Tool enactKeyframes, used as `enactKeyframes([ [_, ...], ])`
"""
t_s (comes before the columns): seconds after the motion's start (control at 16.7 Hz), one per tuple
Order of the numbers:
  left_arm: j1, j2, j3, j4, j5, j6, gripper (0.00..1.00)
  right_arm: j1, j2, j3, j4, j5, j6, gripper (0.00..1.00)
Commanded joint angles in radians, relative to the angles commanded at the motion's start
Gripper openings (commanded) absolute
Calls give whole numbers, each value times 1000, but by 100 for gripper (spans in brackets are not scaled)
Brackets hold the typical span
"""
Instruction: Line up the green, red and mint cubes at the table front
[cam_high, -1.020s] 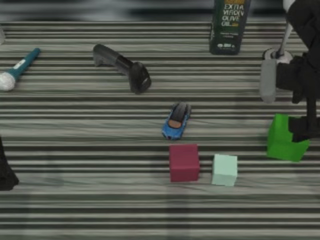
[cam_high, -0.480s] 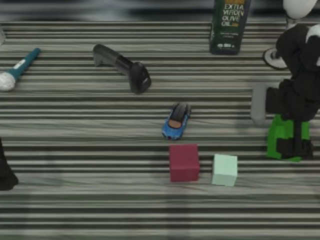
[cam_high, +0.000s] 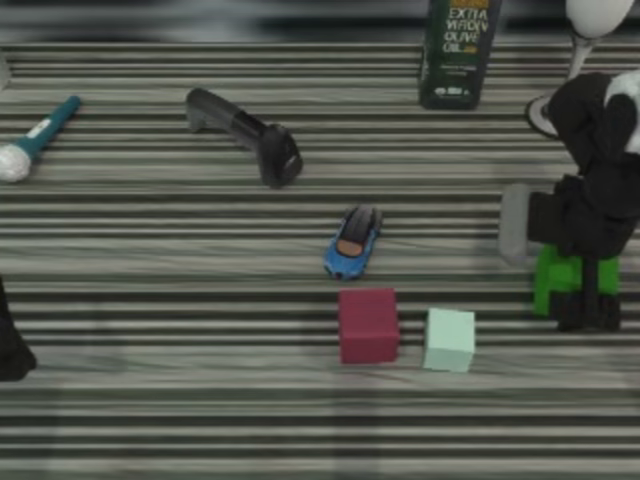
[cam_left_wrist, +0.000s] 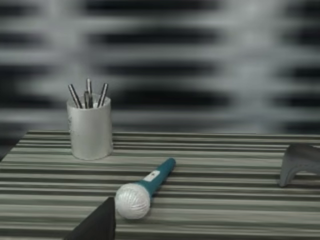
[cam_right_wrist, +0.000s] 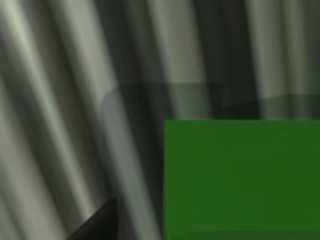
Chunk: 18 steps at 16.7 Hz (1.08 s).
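The green cube (cam_high: 546, 285) stands near the table's right edge, mostly covered in the top view by my right gripper (cam_high: 587, 305), which hangs over it, open. In the right wrist view the green cube (cam_right_wrist: 240, 180) fills the lower right of the frame, and one dark fingertip (cam_right_wrist: 97, 222) is beside it with a gap between. The red cube (cam_high: 368, 324) and the mint cube (cam_high: 449, 339) sit side by side at the table's middle, toward the front. My left gripper (cam_high: 10, 350) is parked at the left edge, open.
A blue toy car (cam_high: 353, 242) lies just behind the red cube. Farther back are a black scanner (cam_high: 245, 135), a teal microphone (cam_high: 35, 140), an olive oil bottle (cam_high: 460, 50) and a white stemmed glass (cam_high: 590, 20). The left wrist view shows a pen cup (cam_left_wrist: 90, 127).
My right gripper has moved left and down over the green cube, now covering most of it. The red and mint cubes and the left arm have not moved.
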Motion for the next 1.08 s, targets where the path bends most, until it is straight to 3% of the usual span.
enactKeyframes([
  [0.72,0,0,0,0,0,0,100,0,0,0,0,0,0,2],
  [1.08,0,0,0,0,0,0,100,0,0,0,0,0,0,0],
])
